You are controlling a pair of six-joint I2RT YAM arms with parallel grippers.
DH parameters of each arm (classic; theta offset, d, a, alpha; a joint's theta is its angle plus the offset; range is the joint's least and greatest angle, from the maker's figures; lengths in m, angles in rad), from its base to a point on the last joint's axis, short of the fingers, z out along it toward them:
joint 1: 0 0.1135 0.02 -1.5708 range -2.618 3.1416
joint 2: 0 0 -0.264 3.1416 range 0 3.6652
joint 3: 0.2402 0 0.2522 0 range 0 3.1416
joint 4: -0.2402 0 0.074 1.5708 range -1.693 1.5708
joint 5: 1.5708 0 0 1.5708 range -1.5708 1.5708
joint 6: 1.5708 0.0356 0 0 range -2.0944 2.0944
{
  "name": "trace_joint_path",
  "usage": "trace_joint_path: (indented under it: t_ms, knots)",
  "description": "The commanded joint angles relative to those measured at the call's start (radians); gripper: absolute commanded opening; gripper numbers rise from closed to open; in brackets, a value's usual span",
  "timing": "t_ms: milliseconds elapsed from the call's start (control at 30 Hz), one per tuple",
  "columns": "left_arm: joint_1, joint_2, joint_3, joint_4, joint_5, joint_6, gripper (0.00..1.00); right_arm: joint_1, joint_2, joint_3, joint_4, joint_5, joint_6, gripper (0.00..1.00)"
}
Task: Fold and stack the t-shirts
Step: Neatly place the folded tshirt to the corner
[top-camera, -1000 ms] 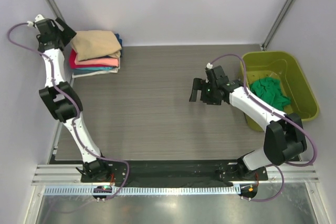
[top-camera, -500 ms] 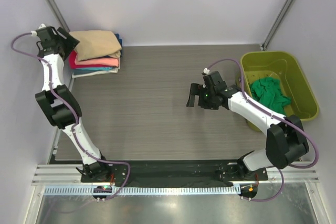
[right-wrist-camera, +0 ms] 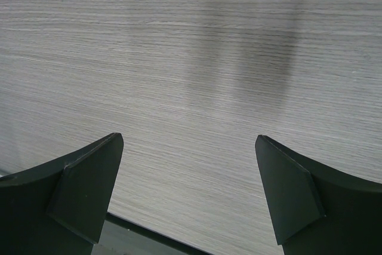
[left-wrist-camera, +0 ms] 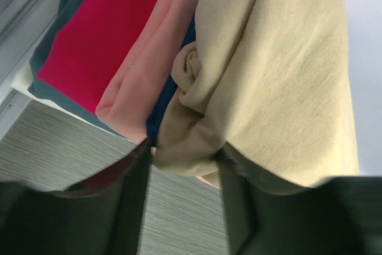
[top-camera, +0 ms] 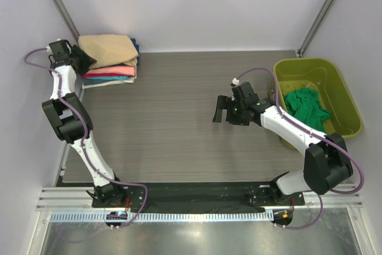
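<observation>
stack [top-camera: 113,70] of folded tees at table's [top-camera: 173,100] far-left corner, tan tee [top-camera: 110,49] on top | left gripper [left-wrist-camera: 182,147] pinching tan tee's bunched edge | right gripper [top-camera: 222,110] spread wide, empty, over table | emerald tee [top-camera: 305,106] crumpled in tub [top-camera: 304,61], likely last to fold

Tally. T-shirts I can tell apart: seven. Six sit in one stack, one of each colour: tan tee [left-wrist-camera: 280,70], navy tee [left-wrist-camera: 170,97], coral tee [left-wrist-camera: 155,58], red tee [left-wrist-camera: 101,28], teal tee [left-wrist-camera: 59,22], white tee. One green tee [top-camera: 305,106]. One tub [top-camera: 346,97]. One table [top-camera: 179,88]. Two grippers, both mine: left gripper [left-wrist-camera: 185,201], right gripper [right-wrist-camera: 188,189].
</observation>
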Motion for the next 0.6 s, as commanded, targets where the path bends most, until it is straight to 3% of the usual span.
trace_joint_path:
  t_ms: [0,67,200,233,567]
  knots:
    - [0.008,-0.002,0.018,0.046,0.029,0.008,0.45,0.001,-0.044,0.000,0.018,0.013,-0.010,0.99]
    - [0.007,-0.003,0.026,0.046,0.033,0.003,0.39,0.001,-0.046,-0.005,0.017,0.013,-0.011,0.99]
    - [0.007,0.001,0.056,0.046,0.042,0.008,0.17,0.001,-0.047,-0.011,0.012,0.018,-0.010,0.99]
    - [0.007,0.004,0.067,0.041,0.046,0.009,0.01,0.001,-0.049,-0.013,0.011,0.018,-0.011,0.99]
    - [0.056,-0.075,0.099,-0.005,0.057,-0.032,0.00,0.001,-0.052,-0.022,0.004,0.010,-0.016,0.99]
